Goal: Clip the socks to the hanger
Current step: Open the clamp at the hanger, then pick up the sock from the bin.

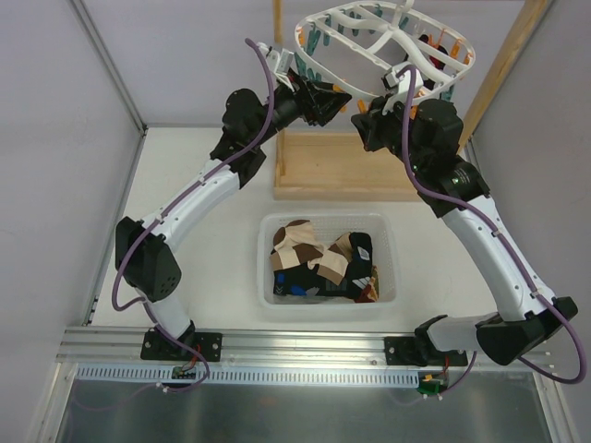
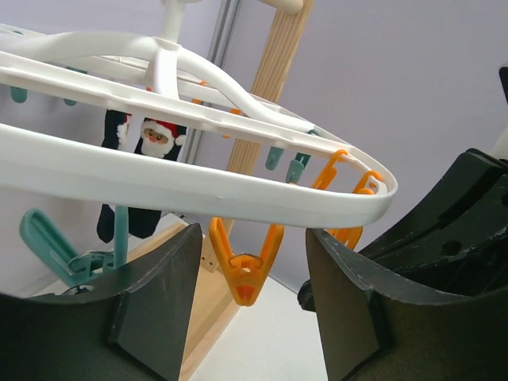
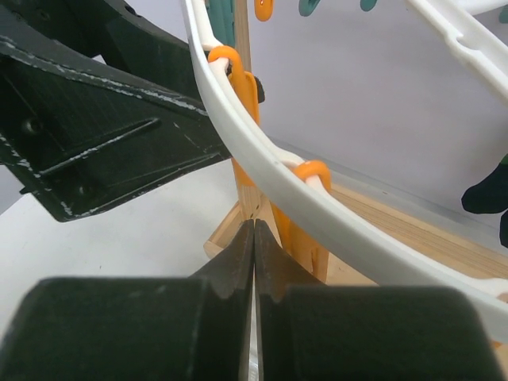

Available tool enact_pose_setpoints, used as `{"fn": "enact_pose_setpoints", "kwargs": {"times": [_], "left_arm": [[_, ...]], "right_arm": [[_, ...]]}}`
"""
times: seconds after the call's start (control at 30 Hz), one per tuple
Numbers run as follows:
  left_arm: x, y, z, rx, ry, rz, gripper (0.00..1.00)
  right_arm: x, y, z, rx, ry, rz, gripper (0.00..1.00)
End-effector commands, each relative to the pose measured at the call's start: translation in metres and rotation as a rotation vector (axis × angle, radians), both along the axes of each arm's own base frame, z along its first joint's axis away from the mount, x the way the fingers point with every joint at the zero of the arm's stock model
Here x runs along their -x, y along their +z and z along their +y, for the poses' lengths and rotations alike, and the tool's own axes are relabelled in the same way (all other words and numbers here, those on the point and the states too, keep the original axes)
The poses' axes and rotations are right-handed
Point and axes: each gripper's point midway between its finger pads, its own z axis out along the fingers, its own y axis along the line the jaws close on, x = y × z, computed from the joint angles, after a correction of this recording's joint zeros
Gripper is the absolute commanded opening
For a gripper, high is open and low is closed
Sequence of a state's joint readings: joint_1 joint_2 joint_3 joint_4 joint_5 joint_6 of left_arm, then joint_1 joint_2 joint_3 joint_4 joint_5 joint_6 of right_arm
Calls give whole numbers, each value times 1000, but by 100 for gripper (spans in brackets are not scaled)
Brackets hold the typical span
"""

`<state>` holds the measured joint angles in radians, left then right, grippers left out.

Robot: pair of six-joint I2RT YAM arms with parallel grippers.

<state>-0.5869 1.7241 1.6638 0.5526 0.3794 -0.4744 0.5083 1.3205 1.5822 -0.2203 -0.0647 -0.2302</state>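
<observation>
Left gripper (image 2: 254, 270): raised under the near rim of the hanger (image 2: 159, 178); jaws spread wide, holding nothing, with an orange peg (image 2: 242, 278) dangling between them.
Right gripper (image 3: 254, 254): raised just at 3 o'clock of the left one; jaws pressed together with nothing visible between them, and the rim passes close above.
Socks (image 1: 300, 242): heaped in the clear bin (image 1: 388, 277) at the centre of the desk (image 1: 203, 268), at 6 o'clock of the hanger and well apart from both arms.
Already hung: a dark Santa-patterned sock (image 2: 155, 139) on the far side of the ring.
Stage, as judged: neither arm carries a sock, so no clipping can start until one is fetched.
Risk, swing: the ring hangs free, so a nudge from either arm would probably set it rocking and move the peg off line.
Risk, collision: the two wrists sit near each other, so reaching together could make them knock.
Risk, grip: squeezing the peg off-centre could twist it rather than open it.
</observation>
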Motion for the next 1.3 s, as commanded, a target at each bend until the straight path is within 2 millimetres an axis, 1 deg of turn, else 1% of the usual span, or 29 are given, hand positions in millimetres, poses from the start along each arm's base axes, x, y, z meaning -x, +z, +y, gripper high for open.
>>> {"fn": "enact_pose_setpoints", "kwargs": {"times": [0.0,0.13,0.2,0.23,0.4,0.43,0.47,0.5,0.53,0.57,0.6,0.67,0.7,0.73,0.77,0.8,0.83,0.87,0.9,0.93,0.97,1.0,1.03,1.07,1.1,1.17,1.2,1.23,1.27], "left_arm": [[4,31,3,43,-19,-121,54],[4,30,-2,45,-42,-112,50],[1,28,-2,47,-37,-103,43],[1,29,-1,50,-33,-102,38],[3,30,1,59,-29,-93,26],[3,31,1,63,-28,-91,24],[3,31,2,64,-26,-87,18],[3,31,2,69,-26,-81,16],[4,32,3,71,-24,-78,15],[4,31,4,74,-22,-71,11],[3,30,5,81,-17,-58,10],[2,28,4,84,-19,-44,7],[2,27,4,92,-21,-27,6],[2,25,5,95,-21,-17,6],[1,25,5,98,-19,-8,6],[2,25,5,106,-25,13,5],[1,23,6,114,-17,32,4],[2,22,7,116,-19,47,4],[3,20,7,122,-22,65,4],[2,13,8,119,-17,83,3],[4,14,10,121,-17,87,3],[7,13,10,117,-24,86,3],[7,8,9,110,-25,93,2],[11,9,9,103,-36,84,2],[12,8,9,98,-42,81,2],[16,7,7,86,-63,75,2],[15,5,6,82,-66,75,2],[17,7,5,82,-74,73,2],[18,6,5,82,-77,74,2]], "right_arm": [[4,29,-5,-21,-3,-72,1],[4,28,-6,-18,-8,-70,2],[4,27,-6,-15,-8,-68,2],[5,28,-6,-16,-8,-70,2],[7,21,-7,0,-1,-47,3],[11,20,-6,0,12,-40,3],[13,13,-6,9,19,-19,6],[16,9,-5,11,26,-8,8],[24,11,-7,2,36,-11,9],[27,7,-9,4,38,1,14],[29,-3,-10,11,39,23,17],[41,-7,-11,0,57,46,23],[46,-21,-11,14,68,85,29],[52,-30,-8,17,99,110,32],[60,-33,-9,18,115,118,36],[64,-43,-10,30,120,149,43],[66,-65,-12,50,111,195,47],[70,-74,-16,56,95,218,54],[71,-86,-20,60,69,241,56],[70,-116,-27,84,26,291,59],[71,-128,-30,86,7,309,61],[74,-129,-34,59,-9,302,63],[76,-136,-34,56,-9,309,64],[79,-155,-34,64,1,325,66],[81,-164,-32,70,11,340,67],[86,-182,-27,72,38,385,70],[88,-188,-23,75,60,399,73],[92,-197,-14,90,98,420,74],[94,-203,-9,101,115,431,75]]}}
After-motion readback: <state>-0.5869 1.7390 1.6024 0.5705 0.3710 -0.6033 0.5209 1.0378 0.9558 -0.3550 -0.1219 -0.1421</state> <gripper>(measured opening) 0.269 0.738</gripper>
